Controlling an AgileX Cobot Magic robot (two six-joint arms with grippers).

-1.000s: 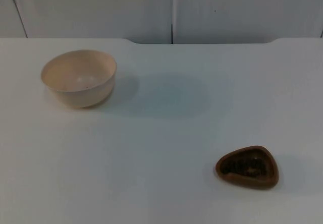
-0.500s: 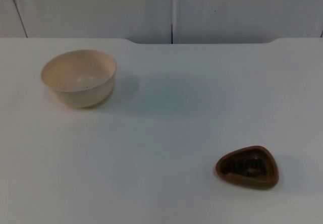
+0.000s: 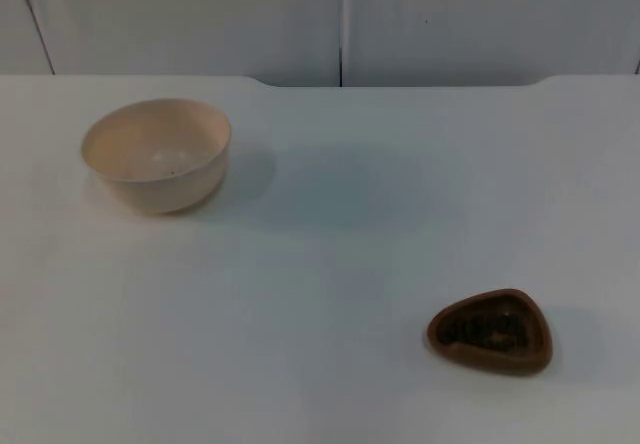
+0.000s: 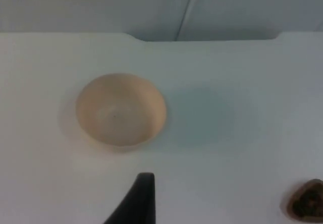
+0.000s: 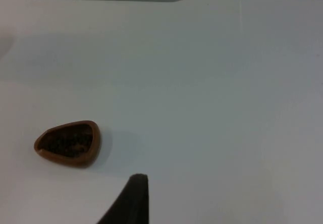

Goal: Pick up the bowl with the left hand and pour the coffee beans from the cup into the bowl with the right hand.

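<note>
Nothing done yet. Bowl (image 3: pixel 156 154) sat empty on table (image 3: pixel 330 264), far left; cup (image 3: pixel 490 330) with beans stood well apart, near right. Left end effector (image 4: pixel 139 199) and right end effector (image 5: pixel 132 199) hovered above, both open. Lifting, pouring pending.

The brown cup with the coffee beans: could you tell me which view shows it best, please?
The right wrist view: the cup sits whole, its dark beans visible. The top view shows it whole too; the left wrist view cuts it off.
</note>
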